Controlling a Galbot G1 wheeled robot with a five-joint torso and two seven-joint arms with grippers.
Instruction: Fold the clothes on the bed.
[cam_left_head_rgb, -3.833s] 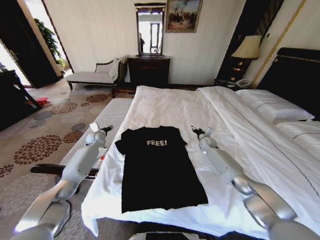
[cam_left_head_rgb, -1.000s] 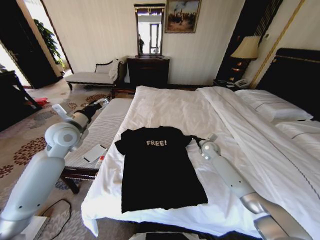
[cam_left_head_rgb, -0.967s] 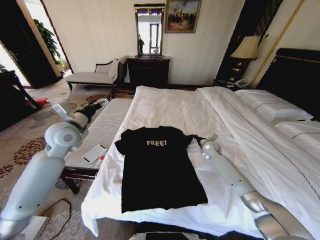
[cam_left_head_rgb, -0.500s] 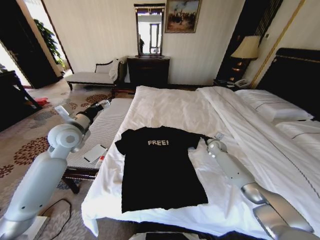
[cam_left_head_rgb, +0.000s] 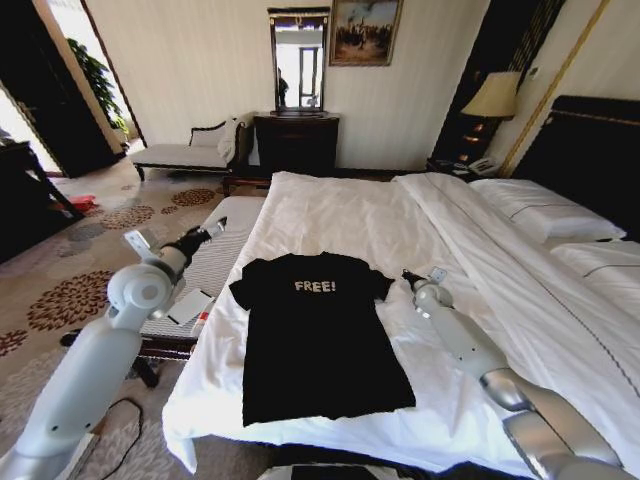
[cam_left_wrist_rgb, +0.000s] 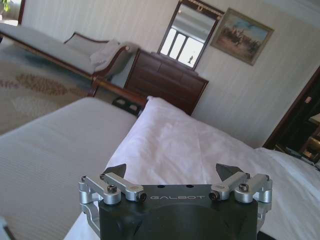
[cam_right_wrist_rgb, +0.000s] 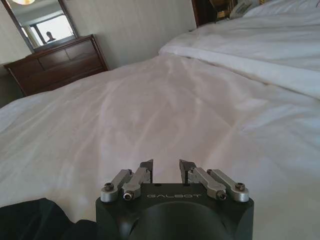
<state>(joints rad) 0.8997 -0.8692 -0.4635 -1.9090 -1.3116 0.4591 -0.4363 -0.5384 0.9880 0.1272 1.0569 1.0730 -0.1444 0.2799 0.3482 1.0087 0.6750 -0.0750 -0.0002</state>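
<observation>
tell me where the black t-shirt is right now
In the head view the black T-shirt lies flat on the near corner of the bed, lettering up, between the left gripper and the right gripper beside its sleeve.

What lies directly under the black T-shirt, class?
The black T-shirt lies flat on the white duvet of the bed. The duvet shows all around the shirt; the part beneath it is covered, so anything there cannot be seen.

bed (cam_left_head_rgb: 330, 215): white sheets | black t-shirt (cam_left_head_rgb: 318, 340) flat near its foot edge | pillows (cam_left_head_rgb: 545, 212) by headboard
</observation>
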